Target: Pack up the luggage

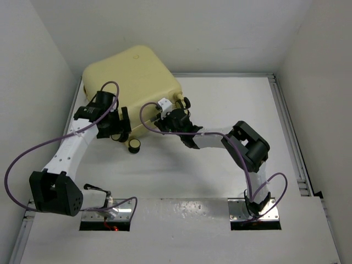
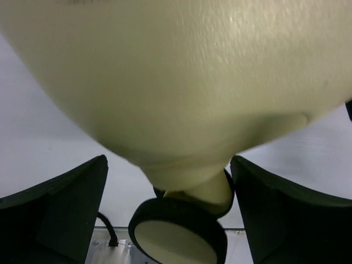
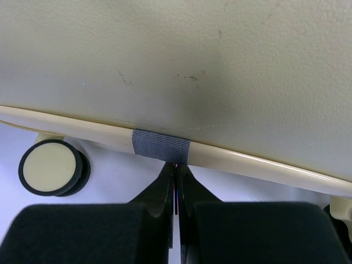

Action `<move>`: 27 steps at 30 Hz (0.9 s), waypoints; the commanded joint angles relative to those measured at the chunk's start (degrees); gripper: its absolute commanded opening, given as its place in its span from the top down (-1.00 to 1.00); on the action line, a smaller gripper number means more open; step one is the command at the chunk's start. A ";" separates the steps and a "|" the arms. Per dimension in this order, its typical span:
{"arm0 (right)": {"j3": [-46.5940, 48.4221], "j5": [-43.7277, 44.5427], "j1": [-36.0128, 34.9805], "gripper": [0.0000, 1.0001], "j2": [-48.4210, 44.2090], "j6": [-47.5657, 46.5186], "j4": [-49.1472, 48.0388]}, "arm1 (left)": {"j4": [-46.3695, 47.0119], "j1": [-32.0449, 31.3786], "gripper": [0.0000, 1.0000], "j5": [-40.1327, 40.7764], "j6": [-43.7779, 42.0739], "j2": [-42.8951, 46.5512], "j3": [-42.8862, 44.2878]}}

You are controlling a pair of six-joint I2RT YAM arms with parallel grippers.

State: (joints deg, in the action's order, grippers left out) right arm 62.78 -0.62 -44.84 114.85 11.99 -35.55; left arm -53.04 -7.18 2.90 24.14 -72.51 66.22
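Note:
The luggage [image 1: 132, 82] is a pale yellow hard-shell suitcase, lying closed at the back left of the table. My left gripper [image 1: 115, 127] is open at its near left corner. In the left wrist view the left gripper [image 2: 169, 165] stands on either side of the rounded corner [image 2: 192, 82] and its black wheel [image 2: 176, 236], not touching them. My right gripper [image 1: 166, 111] is at the case's near edge. Seen from the right wrist, the right gripper [image 3: 176, 168] is pinched shut on a grey fabric tab [image 3: 160, 146] wrapped over the shell's rim [image 3: 264, 162].
A black wheel [image 1: 133, 146] sticks out below the case's near edge, and a second one [image 1: 184, 102] at its right corner. White walls close in the table on the left, back and right. A metal rail [image 1: 289, 137] runs along the right side.

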 commanded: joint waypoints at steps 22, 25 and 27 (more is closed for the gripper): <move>-12.15 7.57 8.62 1.00 -6.74 -3.81 -3.83 | -0.67 19.65 0.97 -4.56 -11.48 1.76 -1.09; -13.56 8.44 11.61 1.00 -7.36 -4.17 -3.74 | -1.28 23.61 1.00 -5.62 -13.41 1.14 -1.09; -13.83 8.97 14.16 1.00 -7.88 -3.99 -3.39 | -1.28 26.67 1.00 -6.58 -14.64 -0.08 -1.09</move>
State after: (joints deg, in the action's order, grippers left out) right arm 50.78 -0.93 -38.09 108.79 8.27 -43.68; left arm -49.76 11.66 -14.31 13.34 -72.93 65.32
